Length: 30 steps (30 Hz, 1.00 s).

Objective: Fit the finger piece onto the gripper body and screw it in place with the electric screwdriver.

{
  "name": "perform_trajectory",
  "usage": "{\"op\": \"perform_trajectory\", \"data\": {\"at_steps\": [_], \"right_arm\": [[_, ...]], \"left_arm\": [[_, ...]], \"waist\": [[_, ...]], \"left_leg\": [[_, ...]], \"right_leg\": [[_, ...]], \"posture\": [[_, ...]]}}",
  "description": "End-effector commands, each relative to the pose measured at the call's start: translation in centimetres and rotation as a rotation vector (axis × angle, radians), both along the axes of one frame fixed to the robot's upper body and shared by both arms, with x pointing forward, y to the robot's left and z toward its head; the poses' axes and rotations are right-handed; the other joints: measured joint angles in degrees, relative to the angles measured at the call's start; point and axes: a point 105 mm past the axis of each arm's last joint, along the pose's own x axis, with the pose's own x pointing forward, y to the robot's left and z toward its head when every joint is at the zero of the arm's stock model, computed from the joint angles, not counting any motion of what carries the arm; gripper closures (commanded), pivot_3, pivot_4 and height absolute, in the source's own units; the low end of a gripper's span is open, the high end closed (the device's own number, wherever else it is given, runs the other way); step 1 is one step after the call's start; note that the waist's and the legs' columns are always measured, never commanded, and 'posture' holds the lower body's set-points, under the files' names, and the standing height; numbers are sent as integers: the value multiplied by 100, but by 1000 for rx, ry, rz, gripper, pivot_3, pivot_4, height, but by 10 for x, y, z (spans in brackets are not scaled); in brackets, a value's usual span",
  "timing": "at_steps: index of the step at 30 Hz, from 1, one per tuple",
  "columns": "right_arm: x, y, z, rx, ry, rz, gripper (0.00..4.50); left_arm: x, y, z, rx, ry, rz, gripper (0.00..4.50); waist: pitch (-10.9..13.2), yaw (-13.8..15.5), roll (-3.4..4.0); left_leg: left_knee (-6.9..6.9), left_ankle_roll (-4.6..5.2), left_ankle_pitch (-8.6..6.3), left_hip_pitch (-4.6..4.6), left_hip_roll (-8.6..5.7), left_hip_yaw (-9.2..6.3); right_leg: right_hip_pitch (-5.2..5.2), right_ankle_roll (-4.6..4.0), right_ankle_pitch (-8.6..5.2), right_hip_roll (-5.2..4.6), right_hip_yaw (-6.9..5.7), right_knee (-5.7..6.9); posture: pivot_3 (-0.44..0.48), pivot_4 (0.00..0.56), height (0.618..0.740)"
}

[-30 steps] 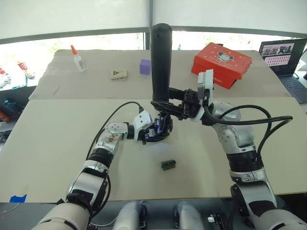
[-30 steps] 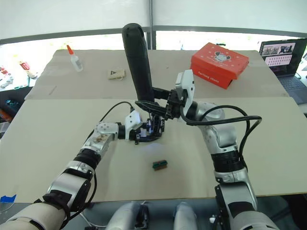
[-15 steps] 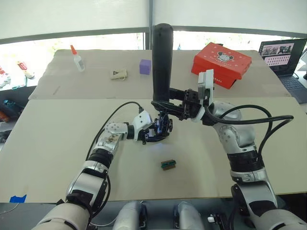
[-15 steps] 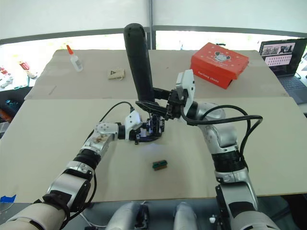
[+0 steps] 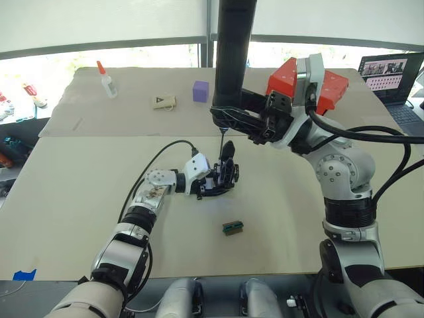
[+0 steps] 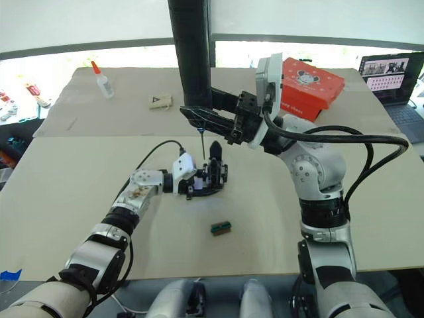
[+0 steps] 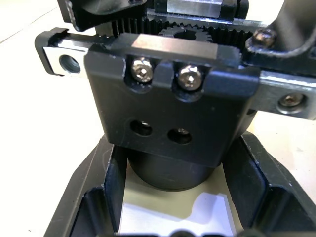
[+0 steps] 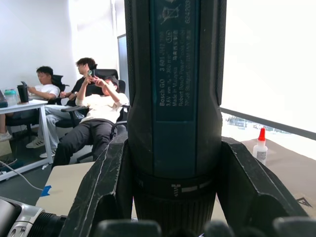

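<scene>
The gripper body (image 5: 218, 182) rests on the table, a black assembly with a round base. My left gripper (image 5: 211, 187) is shut on that base; the left wrist view shows its fingers (image 7: 91, 197) flanking it under a black block (image 7: 173, 113) with two screws and two empty holes. A pointed black finger piece (image 5: 227, 151) stands upright on the body. My right gripper (image 5: 228, 120) is shut on the electric screwdriver (image 5: 233, 53), held upright. Its thin bit (image 5: 221, 137) hangs just above the body, apart from it.
A small green-and-black block (image 5: 232, 227) lies in front of the body. Behind are a purple cube (image 5: 201, 91), a tan tag (image 5: 163, 102), a glue bottle (image 5: 106, 81), a red box (image 5: 334, 85) and a laptop (image 5: 391, 76). Seated people (image 8: 94, 113) appear in the right wrist view.
My right arm has lifted the screwdriver up and away from the gripper body, so the bit is now clear above it. The left gripper has held still.
</scene>
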Motion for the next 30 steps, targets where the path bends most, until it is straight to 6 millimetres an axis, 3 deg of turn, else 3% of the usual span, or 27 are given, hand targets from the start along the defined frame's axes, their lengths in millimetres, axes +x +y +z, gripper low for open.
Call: {"op": "perform_trajectory", "data": {"at_steps": [1,4,5,9,13,16,20,30], "right_arm": [[-14,-3,29,82,-90,37,2579],[-18,-3,34,99,-96,61,2579],[-20,-3,36,101,-98,70,2579],[-23,-2,43,100,-108,96,2579],[-31,-2,45,90,-99,156,2579],[-44,-4,40,68,-63,235,2579],[-53,-7,27,37,-32,257,2579],[-67,-18,-46,-97,-2,180,2579]], "left_arm": [[3,9,1,11,22,27,1718],[3,21,7,16,22,28,232],[2,26,10,20,16,31,0],[-5,59,29,37,-30,46,0],[-38,73,50,42,-38,-32,0],[-73,70,55,63,3,-124,0],[-104,62,54,117,15,-224,0],[-121,36,23,177,6,-333,0]], "waist": [[0,-3,0],[0,-26,0],[0,-32,0],[2,-81,2],[4,-91,2],[5,-55,3],[10,2,-2],[10,58,-3]], "left_leg": [[0,0,0,0,0,0],[0,0,0,0,1,0],[-1,0,0,0,1,0],[-13,0,0,-1,2,5],[-23,-1,0,-3,5,6],[-21,-1,0,-4,1,4],[-11,-1,0,-3,3,-2],[-14,-1,0,-1,-1,3]], "right_leg": [[0,0,0,0,0,0],[-1,0,0,0,0,1],[-3,0,0,1,0,1],[-18,0,0,1,0,1],[-25,0,0,0,0,2],[-21,0,0,-5,0,-2],[-8,0,0,-4,-1,-5],[-7,0,0,-3,2,-8]], "posture": [[0,150,740],[0,150,740],[0,150,740],[0,150,740],[0,150,740],[0,150,740],[0,150,740],[0,150,740]]}}
